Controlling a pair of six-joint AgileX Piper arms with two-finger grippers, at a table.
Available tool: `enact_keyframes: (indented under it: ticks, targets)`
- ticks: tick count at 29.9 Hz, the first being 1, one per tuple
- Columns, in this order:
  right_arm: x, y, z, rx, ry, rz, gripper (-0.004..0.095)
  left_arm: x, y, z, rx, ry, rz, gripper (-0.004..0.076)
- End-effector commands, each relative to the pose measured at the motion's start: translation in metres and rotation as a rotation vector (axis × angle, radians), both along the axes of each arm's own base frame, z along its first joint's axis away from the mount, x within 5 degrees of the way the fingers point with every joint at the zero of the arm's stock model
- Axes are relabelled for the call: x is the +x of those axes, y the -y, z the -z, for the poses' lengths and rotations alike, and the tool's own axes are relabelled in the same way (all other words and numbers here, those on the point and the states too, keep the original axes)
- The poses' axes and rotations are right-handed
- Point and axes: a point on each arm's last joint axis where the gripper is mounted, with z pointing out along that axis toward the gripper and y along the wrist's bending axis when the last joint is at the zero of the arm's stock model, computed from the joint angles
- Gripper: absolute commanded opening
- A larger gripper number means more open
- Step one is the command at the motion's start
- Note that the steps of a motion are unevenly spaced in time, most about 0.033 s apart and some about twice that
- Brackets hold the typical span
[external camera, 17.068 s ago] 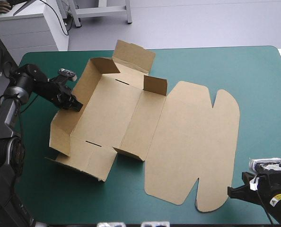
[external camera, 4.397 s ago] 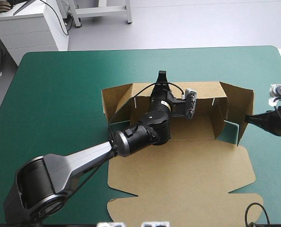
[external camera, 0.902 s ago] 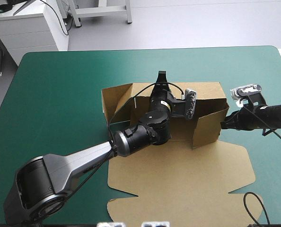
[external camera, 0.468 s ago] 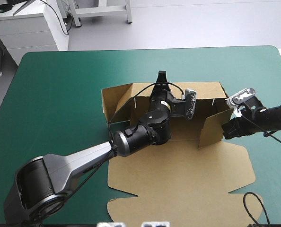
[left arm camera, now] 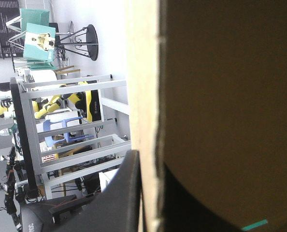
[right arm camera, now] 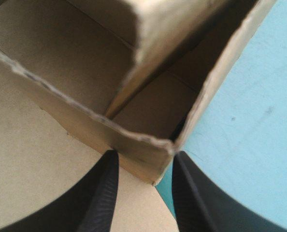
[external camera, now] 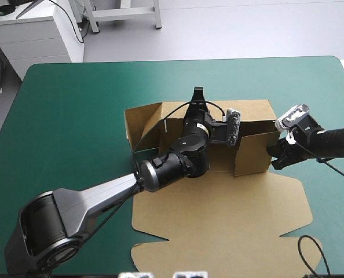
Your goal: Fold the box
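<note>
Left gripper [external camera: 197, 92] pinching far wall of box [external camera: 218, 208] — right gripper [right arm camera: 144, 162], fingers [right arm camera: 102, 198] parted, straddling its near-right corner; best pushing squarely, gently.

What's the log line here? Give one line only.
left hand: shut on box far wall | right hand: open, astride box corner | lid: flat

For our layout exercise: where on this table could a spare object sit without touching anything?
Free: the teal-green cover left of the brown cardboard box, and the far strip beyond it. Crowded: the middle to the near edge, with the box's flat lid, the left arm and the right arm.
</note>
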Motion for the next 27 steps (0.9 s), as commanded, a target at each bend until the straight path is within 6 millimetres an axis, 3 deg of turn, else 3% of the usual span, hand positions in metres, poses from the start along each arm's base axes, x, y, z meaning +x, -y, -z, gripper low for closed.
enact_keyframes:
  ticks: [1, 7, 12, 16, 21, 27]
  targets:
    - [-0.001, -0.002, -0.018, 0.022, 0.080, 0.010, 0.0343, -0.003, -0.003, -0.011, -0.033, -0.001, -0.023, -0.0008]
    - [0.000, -0.001, -0.019, 0.017, 0.092, 0.022, 0.0360, 0.000, 0.000, -0.001, 0.005, -0.006, -0.041, -0.0008]
    - [0.007, -0.001, -0.016, 0.057, 0.099, 0.054, 0.0531, 0.000, 0.000, -0.002, 0.010, 0.006, -0.037, -0.0008]
    - [0.015, -0.002, -0.008, 0.108, 0.070, 0.067, 0.0561, 0.001, -0.001, -0.006, 0.030, 0.055, -0.034, -0.0008]
    - [0.026, -0.001, 0.000, 0.149, 0.063, 0.090, 0.0498, 0.002, 0.000, -0.007, 0.016, 0.064, -0.041, -0.0008]
    - [0.040, 0.002, 0.001, 0.192, 0.134, 0.175, 0.0297, 0.002, 0.000, -0.007, 0.015, 0.065, -0.037, -0.0008]
